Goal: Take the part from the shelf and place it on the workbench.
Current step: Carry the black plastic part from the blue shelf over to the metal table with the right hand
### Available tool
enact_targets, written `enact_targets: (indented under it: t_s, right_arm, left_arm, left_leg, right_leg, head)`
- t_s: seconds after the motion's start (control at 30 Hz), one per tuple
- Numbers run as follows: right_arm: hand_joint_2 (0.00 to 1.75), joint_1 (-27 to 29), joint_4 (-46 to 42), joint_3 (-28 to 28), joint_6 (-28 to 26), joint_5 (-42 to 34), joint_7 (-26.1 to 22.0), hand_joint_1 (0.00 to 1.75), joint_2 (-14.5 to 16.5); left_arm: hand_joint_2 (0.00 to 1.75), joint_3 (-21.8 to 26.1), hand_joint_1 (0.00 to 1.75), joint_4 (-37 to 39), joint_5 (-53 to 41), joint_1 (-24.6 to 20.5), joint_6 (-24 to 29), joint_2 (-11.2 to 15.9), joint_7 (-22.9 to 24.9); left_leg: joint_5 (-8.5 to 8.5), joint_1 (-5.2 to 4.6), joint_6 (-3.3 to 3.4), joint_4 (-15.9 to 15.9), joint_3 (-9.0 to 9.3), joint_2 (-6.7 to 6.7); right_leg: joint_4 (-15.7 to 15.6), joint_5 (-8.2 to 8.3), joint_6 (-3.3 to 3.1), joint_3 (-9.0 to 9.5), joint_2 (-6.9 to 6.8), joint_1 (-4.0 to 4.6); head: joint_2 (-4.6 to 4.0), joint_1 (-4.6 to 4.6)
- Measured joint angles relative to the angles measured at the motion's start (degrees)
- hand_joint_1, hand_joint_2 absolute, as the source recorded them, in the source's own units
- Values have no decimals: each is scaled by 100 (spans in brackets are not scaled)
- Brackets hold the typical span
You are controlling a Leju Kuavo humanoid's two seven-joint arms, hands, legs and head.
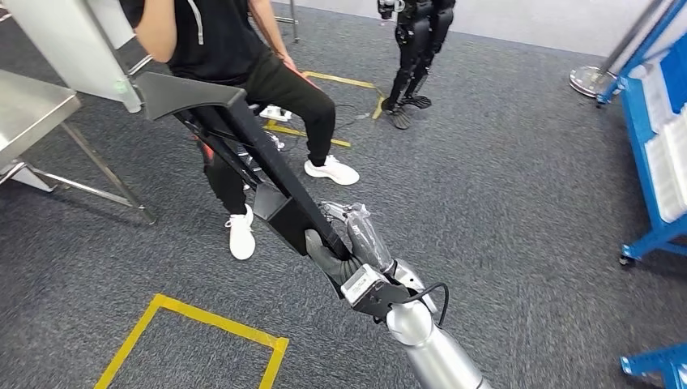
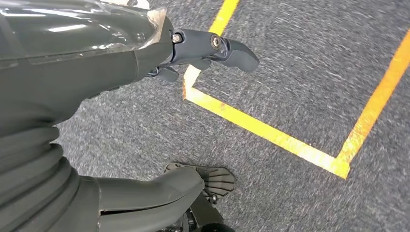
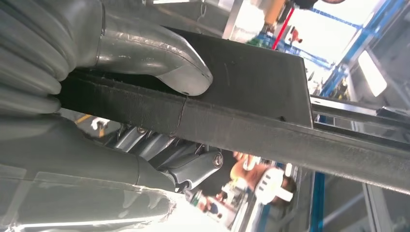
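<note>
Matt black part (image 1: 243, 154), rough grey carpet (image 1: 502, 194)

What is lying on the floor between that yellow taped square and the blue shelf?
Bare grey carpet in the head view; the right hand gripping the black part crosses above it.

— Where's the part (image 1: 243, 154) from my seat?
— Ahead-left, held in my right hand (image 1: 344, 243), reaching toward the table (image 1: 32, 109) at far left (a person (image 1: 243, 65) sits behind it).
— The shelf (image 1: 660, 154)?
— Far right.
</note>
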Motion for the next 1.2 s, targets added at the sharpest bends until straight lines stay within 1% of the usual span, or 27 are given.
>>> enact_targets:
  t_s: [0.03, 0.07, 0.13, 0.17, 0.2, 0.27, 0.3, 0.37, 0.43, 0.47, 0.5, 0.53, 0.57, 0.6, 0.67, 0.7, 0.73, 0.8, 0.83, 0.87, 0.93, 1.0, 1.03, 1.07, 1.13, 1.17, 1.2]
  right_arm:
    - [175, 0, 3, 0, 4, -5, 2, 175, -9]
    - [175, -4, 4, 0, 8, -9, 3, 175, -14]
    - [175, -20, 5, 3, 17, -15, 5, 175, -15]
    - [175, -31, 5, 6, 21, -15, 8, 175, -14]
    - [175, -41, 7, 9, 24, -16, 11, 175, -12]
    - [175, -59, 8, 13, 28, -19, 19, 175, -4]
    - [175, -70, 8, 13, 31, -20, 22, 175, 5]
    - [175, -90, 7, 14, 36, -22, 25, 175, 28]
    - [175, -95, 8, 15, 41, -22, 26, 175, 41]
    - [175, -95, 10, 15, 43, -22, 27, 175, 41]
    - [175, -93, 13, 15, 44, -21, 28, 175, 39]
    - [175, -94, 15, 15, 46, -22, 29, 175, 37]
    - [175, -95, 15, 15, 46, -22, 29, 175, 38]
    - [175, -97, 15, 16, 47, -22, 30, 175, 40]
    - [175, -102, 15, 16, 48, -21, 31, 175, 49]
    - [175, -104, 15, 16, 49, -21, 31, 175, 53]
    - [175, -105, 15, 17, 49, -21, 31, 175, 56]
    - [175, -107, 14, 19, 54, -21, 33, 175, 71]
    - [175, -110, 13, 19, 57, -22, 34, 175, 79]
    - [175, -114, 11, 20, 60, -23, 32, 175, 86]
    - [175, -110, 12, 17, 60, -25, 32, 175, 78]
    - [175, -86, 14, 10, 61, -24, 43, 175, 50]
    - [175, -76, 15, 8, 63, -21, 51, 175, 38]
    - [175, -70, 15, 7, 68, -19, 54, 175, 31]
    - [175, -75, 14, 7, 83, -15, 62, 175, 28]
    - [175, -81, 14, 7, 91, -15, 67, 175, 29]
    - [175, -89, 13, 8, 98, -14, 74, 175, 31]
  left_arm:
    - [175, 1, 0, 0, -1, 5, 1, -4, 1]
    - [175, 2, 0, 0, -1, 10, 1, -9, 2]
    - [175, 3, 0, 0, -1, 13, 2, -17, 2]
    - [175, 4, 0, 0, -1, 13, 3, -17, 2]
    - [175, 6, 0, 0, -1, 16, 5, -17, 1]
    - [175, 22, 0, 0, -1, 36, 13, -15, -16]
    - [175, 37, 0, 0, 2, 48, 16, -14, -34]
    - [175, 70, 0, 0, 6, 52, 20, -16, -88]
    - [175, 93, 0, 0, 9, 30, 20, -21, -133]
    - [175, 102, 0, 0, 9, 23, 20, -22, -147]
    - [175, 109, 0, 0, 9, 25, 20, -24, -157]
    - [175, 113, 0, 0, 9, 30, 19, -26, -165]
    - [175, 116, 0, 0, 8, 36, 20, -27, -173]
    - [175, 118, 0, 0, 8, 38, 20, -27, -182]
    - [175, 121, 0, -1, 8, 26, 17, -23, -196]
    - [175, 124, 0, -2, 7, 15, 13, -21, -202]
    - [175, 128, 0, -2, 6, 7, 10, -19, -206]
    - [175, 139, 0, -2, 4, 9, 5, -14, -210]
    - [175, 143, 0, -2, 4, 17, 6, -16, -211]
    - [175, 145, 0, -2, 4, 18, 6, -19, -211]
    - [175, 145, 0, -2, 5, 0, -1, -29, -214]
    - [175, 147, 0, -2, 4, -16, -19, -29, -214]
    - [175, 148, 0, -2, 2, -12, -30, -31, -214]
    - [175, 149, 0, -2, -1, -4, -38, -35, -213]
    - [175, 151, 0, -2, -5, 7, -51, -46, -213]
    - [175, 152, 0, -3, -7, 7, -56, -47, -213]
    - [175, 155, 0, -3, -10, 7, -59, -45, -212]
  left_leg:
    - [-5, 4, -5, 4, 4, -80]
    - [-12, 13, -17, 13, 10, -163]
    - [-49, 24, -70, 65, 11, -322]
    - [-76, 23, -108, 100, -1, -387]
    - [-97, 20, -142, 128, -19, -434]
    - [-117, 30, -195, 139, -52, -496]
    - [-129, 39, -216, 152, -60, -464]
    - [-273, 41, -268, 373, -155, -215]
    - [-613, 50, -321, 1029, -487, 83]
    - [-772, 64, -340, 1417, -701, 146]
    - [-852, 74, -350, 1702, -870, 174]
    - [-820, 79, -350, 1785, -939, 185]
    - [-681, 81, -340, 1633, -883, 200]
    - [-474, 75, -317, 1275, -707, 248]
    - [-160, 31, -252, 488, -301, 471]
    - [-102, 3, -218, 263, -183, 552]
    - [-105, -23, -190, 180, -146, 584]
    - [-93, -28, -128, 141, -125, 457]
    - [-69, -17, -98, 93, -86, 394]
    - [-41, 1, -65, 45, -41, 333]
    - [-11, 25, -28, -8, 14, 201]
    - [-12, 30, -17, -7, 14, 40]
    - [-15, 31, -20, -4, 16, -44]
    - [-19, 32, -26, -1, 21, -126]
    - [-41, 41, -60, 20, 36, -288]
    - [-65, 34, -93, 51, 29, -360]
    - [-89, 31, -129, 80, 16, -415]
  right_leg:
    - [13, 50, 48, -48, 7, -5]
    - [-221, 195, 112, 29, 21, -16]
    - [-1029, 560, 219, 372, 145, -55]
    - [-1339, 685, 218, 516, 197, -73]
    - [-1498, 743, 185, 596, 233, -76]
    - [-1538, 762, 78, 631, 183, -58]
    - [-1544, 768, 39, 639, 148, -57]
    - [-1560, 767, -40, 663, 68, -75]
    - [-1564, 746, -102, 681, -35, -61]
    - [-1564, 735, -119, 683, -96, -48]
    - [-1564, 726, -129, 685, -157, -35]
    - [-1563, 718, -136, 688, -215, -27]
    - [-1563, 708, -137, 697, -271, -20]
    - [-1564, 695, -134, 713, -325, -15]
    - [-1566, 663, -104, 752, -419, 10]
    - [-1568, 647, -83, 766, -459, 21]
    - [-1574, 633, -57, 779, -502, 27]
    - [-1589, 609, 0, 803, -575, 30]
    - [-1555, 579, 22, 809, -523, 30]
    - [-1435, 514, 27, 771, -410, 31]
    - [-834, 256, -10, 498, -118, 21]
    - [-118, 19, -24, 97, -9, 16]
    - [23, 11, 4, -11, 2, 15]
    - [-68, 99, 51, -5, 9, 10]
    - [-813, 465, 167, 296, 99, -26]
    - [-1189, 623, 191, 463, 177, -48]
    - [-1448, 728, 181, 583, 229, -62]
  head:
    - [0, 1]
    - [0, 0]
    - [0, 2]
    - [0, 4]
    - [0, 4]
    - [0, 4]
    - [0, 3]
    - [0, -12]
    - [0, -31]
    - [0, -32]
    - [0, -32]
    - [0, -31]
    - [0, -32]
    - [0, -32]
    - [0, -30]
    - [0, -29]
    - [0, -27]
    - [0, -27]
    - [0, -23]
    - [0, -24]
    - [0, -6]
    - [0, 9]
    - [0, 9]
    - [0, 9]
    - [0, 9]
    - [0, 9]
    - [0, 8]
